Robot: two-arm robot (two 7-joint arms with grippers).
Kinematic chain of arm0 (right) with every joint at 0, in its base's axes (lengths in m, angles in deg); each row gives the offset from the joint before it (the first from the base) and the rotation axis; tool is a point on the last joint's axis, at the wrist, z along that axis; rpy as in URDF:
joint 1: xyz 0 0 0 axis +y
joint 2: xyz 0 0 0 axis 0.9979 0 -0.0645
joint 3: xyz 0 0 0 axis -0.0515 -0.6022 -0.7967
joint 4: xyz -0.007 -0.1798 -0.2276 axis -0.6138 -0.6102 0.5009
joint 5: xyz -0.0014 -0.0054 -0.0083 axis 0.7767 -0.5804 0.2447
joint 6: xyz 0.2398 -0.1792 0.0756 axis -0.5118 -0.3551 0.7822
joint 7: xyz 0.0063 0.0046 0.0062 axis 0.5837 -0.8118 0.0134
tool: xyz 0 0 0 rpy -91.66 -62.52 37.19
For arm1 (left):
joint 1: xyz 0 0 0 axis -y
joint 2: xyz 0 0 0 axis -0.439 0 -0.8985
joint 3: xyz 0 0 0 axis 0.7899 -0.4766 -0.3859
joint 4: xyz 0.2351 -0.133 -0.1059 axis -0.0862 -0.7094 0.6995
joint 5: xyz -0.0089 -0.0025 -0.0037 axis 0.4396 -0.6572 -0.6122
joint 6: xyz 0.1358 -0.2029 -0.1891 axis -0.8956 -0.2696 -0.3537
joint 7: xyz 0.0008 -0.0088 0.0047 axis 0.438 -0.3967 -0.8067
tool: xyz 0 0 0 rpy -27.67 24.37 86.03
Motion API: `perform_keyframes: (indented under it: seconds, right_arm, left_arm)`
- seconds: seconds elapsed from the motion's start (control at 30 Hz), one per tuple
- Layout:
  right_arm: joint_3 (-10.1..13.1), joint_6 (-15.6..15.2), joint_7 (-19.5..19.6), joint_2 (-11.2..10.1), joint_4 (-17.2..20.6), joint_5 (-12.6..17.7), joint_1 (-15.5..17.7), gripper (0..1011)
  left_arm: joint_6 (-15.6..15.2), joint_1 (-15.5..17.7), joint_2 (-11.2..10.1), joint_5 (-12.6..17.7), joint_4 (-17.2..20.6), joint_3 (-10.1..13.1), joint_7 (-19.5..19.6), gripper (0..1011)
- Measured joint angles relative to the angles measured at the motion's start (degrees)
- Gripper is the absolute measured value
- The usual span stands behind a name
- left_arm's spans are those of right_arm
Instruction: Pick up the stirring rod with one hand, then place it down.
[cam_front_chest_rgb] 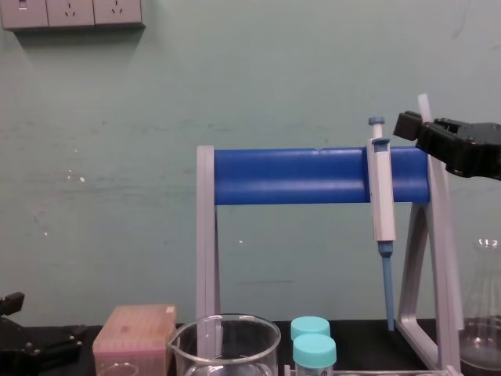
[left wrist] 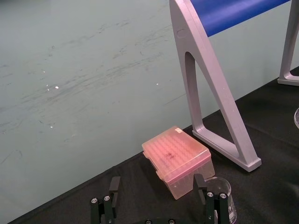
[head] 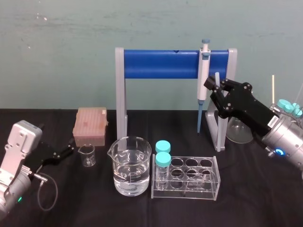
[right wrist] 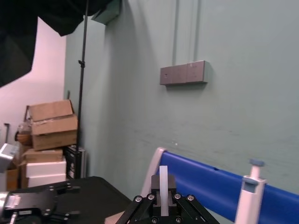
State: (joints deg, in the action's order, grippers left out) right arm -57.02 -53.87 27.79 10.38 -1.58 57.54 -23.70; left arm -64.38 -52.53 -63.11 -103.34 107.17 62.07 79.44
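Note:
The stirring rod (head: 217,77) is a thin whitish stick held upright in the air beside the right post of the blue rack. My right gripper (head: 211,88) is shut on it, well above the table. The rod's top pokes above the fingers (cam_front_chest_rgb: 423,103) in the chest view. In the right wrist view the rod (right wrist: 163,184) stands pinched in that gripper (right wrist: 163,201). My left gripper (head: 68,152) rests low at the table's left, near the small beaker. The left wrist view shows the left gripper (left wrist: 156,189) open with nothing between its fingers.
A grey-and-blue pipette (head: 203,75) hangs on the blue rack (head: 161,64). In front stand a water beaker (head: 129,165), a small beaker (head: 87,155), a clear tube rack (head: 189,176) with two teal-capped vials, and a pink tip box (head: 90,125). A glass flask (head: 239,130) sits at right.

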Motion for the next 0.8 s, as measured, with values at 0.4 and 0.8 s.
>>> perform_keyframes:
  seconds: [0.4, 0.8]
  right_arm:
    - [-4.2, -2.7, -3.7, -0.3, 1.3, 2.5, 1.2, 69]
    - [-7.2, -2.7, -4.6, 1.0, -3.6, 2.3, -1.5, 68]
  left_arm:
    - [0.0, 0.0, 0.0, 0.0, 0.0, 0.0, 0.0, 1000]
    - [0.0, 0.0, 0.0, 0.0, 0.0, 0.0, 0.0, 1000]
